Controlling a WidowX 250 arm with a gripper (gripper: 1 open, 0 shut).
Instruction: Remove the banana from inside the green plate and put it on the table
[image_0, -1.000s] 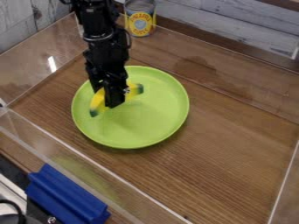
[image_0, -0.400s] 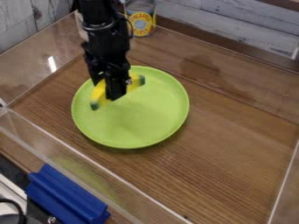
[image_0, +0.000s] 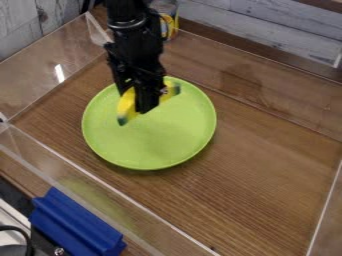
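Step in hand: lifting the banana (image_0: 127, 103) out of the green plate (image_0: 150, 145). The tool (image_0: 143, 105) is closed on the banana, which sits over the plate's far part, apparently just off its surface; exact clearance cannot be told. Next move, in my judgement: raise enough to pass the rim, carry right to the bare wood of the worktop (image_0: 254, 135), lower, release. Risk: a dark tip catching the rim.

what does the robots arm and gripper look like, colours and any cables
The arm is black and jointed, built from blocky segments, with a few small pale spots along it. The gripper is dark as well; its finer shape is too small to make out. No separate cable can be told apart.
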